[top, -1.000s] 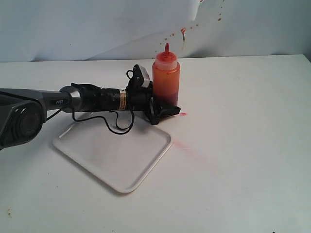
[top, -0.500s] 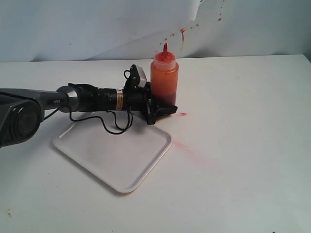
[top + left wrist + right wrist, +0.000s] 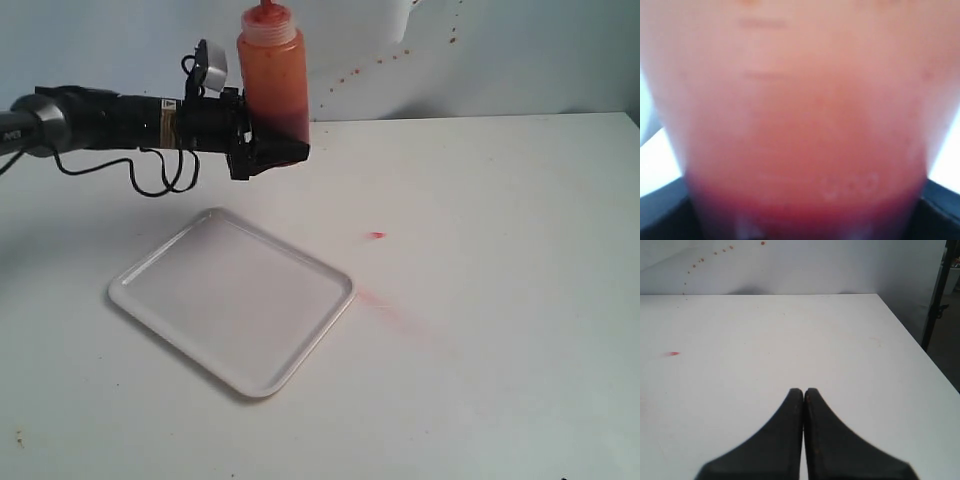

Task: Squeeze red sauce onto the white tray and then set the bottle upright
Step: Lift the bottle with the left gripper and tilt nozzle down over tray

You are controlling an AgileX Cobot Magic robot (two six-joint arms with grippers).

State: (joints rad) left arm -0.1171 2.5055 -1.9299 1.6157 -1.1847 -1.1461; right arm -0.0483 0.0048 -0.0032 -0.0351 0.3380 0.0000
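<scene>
holding bottle (image 3: 272, 70) at upper left of exterior view, left gripper (image 3: 270, 150) pinching its dark lower part; long axis vertical, pointed end at top edge. white tray (image 3: 230, 310) lies lower centre-left, no sauce seen on it; tipping toward it likely needed.
left wrist view: bottle fills frame between jaws.
right wrist view: right gripper (image 3: 803, 395) jaws pressed together, empty, over table (image 3: 790, 330); bottle out of sight.

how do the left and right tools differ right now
The left tool holds the bottle upright in the air; the right tool holds nothing. The left tool's jaws stand apart around the bottle; the right tool's are pressed together. Both are black.
</scene>
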